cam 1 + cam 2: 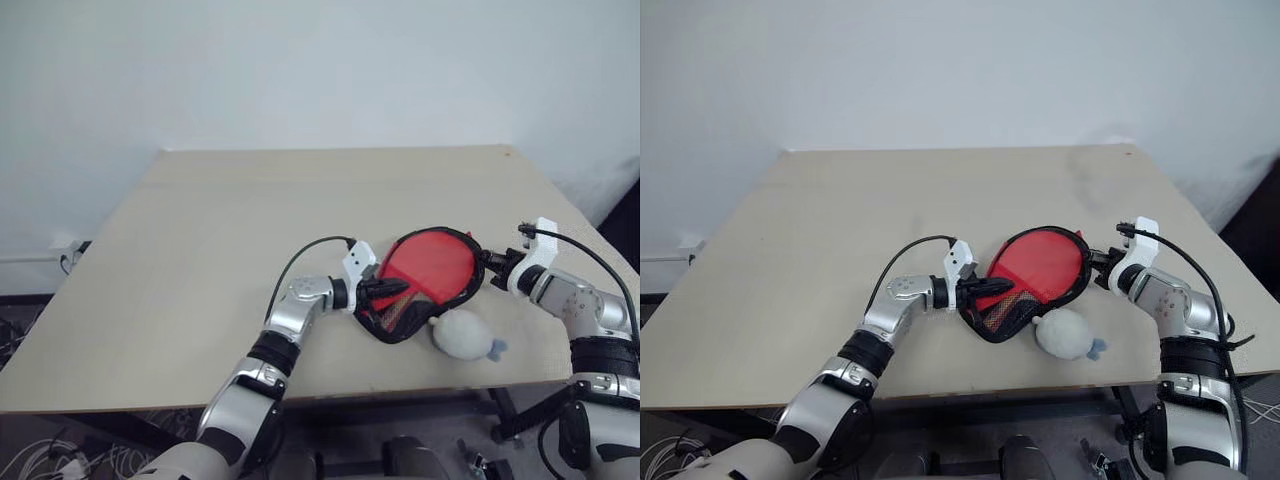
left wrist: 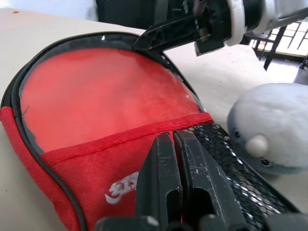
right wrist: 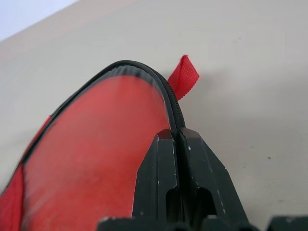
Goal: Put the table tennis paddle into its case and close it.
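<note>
Pale wall backs the beige table, whose far half lies bare. Head views: the case, the table tennis paddle's red face showing through its clear window, lies near the front edge toward the right corner. A grey-white plush toy sits just beside it at the front edge. Left wrist view: the left gripper, jaws closed together, rests on the case's red panel by the mesh; white lettering there is unreadable; the toy's face shows. Right wrist view: the right gripper pinches the zipper rim; a red loop sticks out.
</note>
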